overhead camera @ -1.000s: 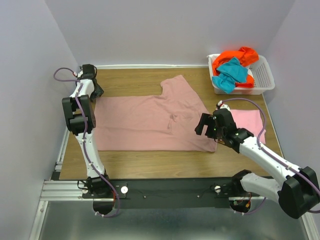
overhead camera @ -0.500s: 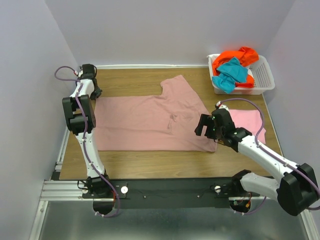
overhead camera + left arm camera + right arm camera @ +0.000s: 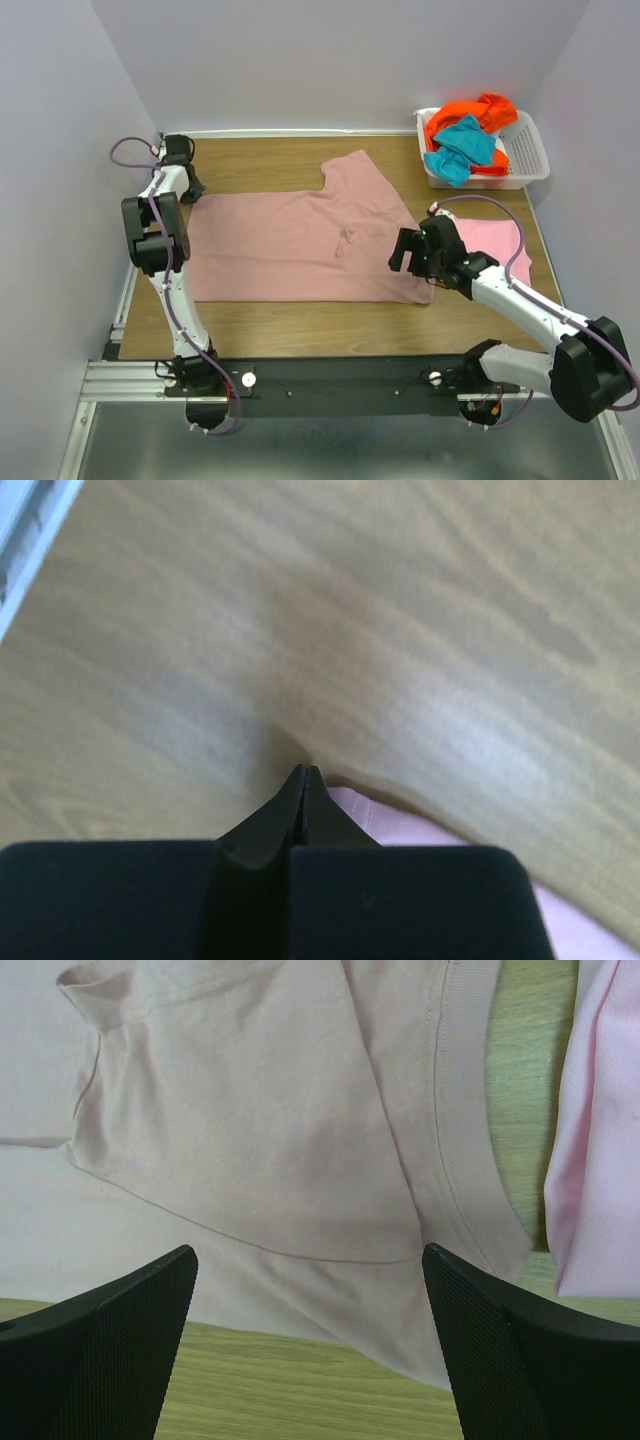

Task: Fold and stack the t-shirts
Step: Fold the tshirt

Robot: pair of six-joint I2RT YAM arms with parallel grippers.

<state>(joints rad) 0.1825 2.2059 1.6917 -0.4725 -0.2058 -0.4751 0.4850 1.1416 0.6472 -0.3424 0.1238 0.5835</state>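
Observation:
A large dusty rose t-shirt lies spread flat across the middle of the table. My left gripper is at its far left corner. In the left wrist view that gripper is shut, with the shirt's pink edge running in at its fingertips. My right gripper hovers open over the shirt's near right corner. The right wrist view shows the rose fabric between the wide-apart fingers of that gripper, with nothing held. A folded light pink t-shirt lies just to the right.
A white slotted basket at the back right holds an orange t-shirt and a teal t-shirt. Bare wood shows along the near edge and the far left. Walls close in on three sides.
The left gripper has closed at the shirt's far left corner. The right gripper has kept its place over the shirt's near right corner, staying open.

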